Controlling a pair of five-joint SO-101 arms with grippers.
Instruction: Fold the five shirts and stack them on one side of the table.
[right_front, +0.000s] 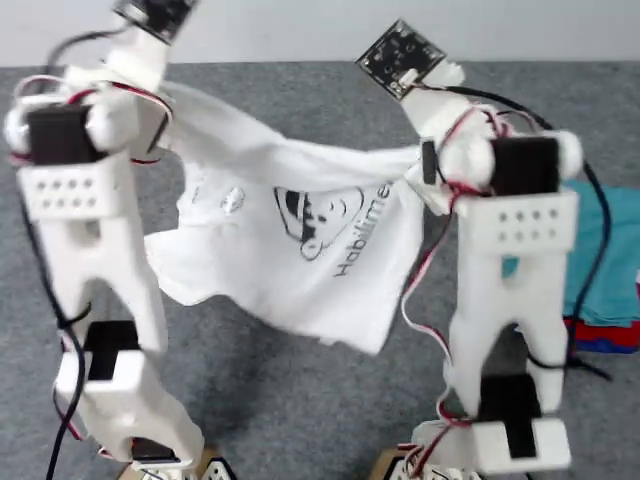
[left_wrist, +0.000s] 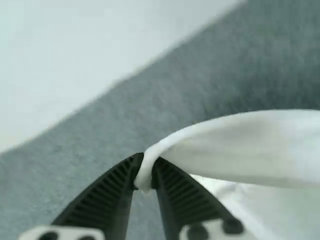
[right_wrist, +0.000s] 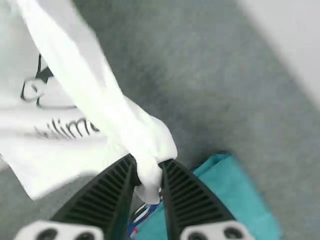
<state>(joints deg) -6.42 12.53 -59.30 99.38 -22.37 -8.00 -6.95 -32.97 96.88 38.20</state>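
Between the ribbed black jaws of the left gripper (left_wrist: 145, 170) sits a bunched edge of the white shirt (left_wrist: 240, 145); the jaws are closed down to the thickness of the cloth. From that pinch the fabric runs out sideways as a taut fold towards the other arm. The right gripper (right_wrist: 147, 172) has its jaws clamped the same way on a thick wad of the same shirt, which spills out past its tips. In the high view the garment hangs spread between the two grippers, raised off the grey table (right_front: 300, 400). Its black printed drawing faces up, and its lower hem sags below and between them. Just beyond the right gripper, on the side away from the left one, a teal shirt (right_wrist: 235, 195) lies flat on the table. Red and blue cloth (right_front: 603, 335) shows at the teal shirt's edge.
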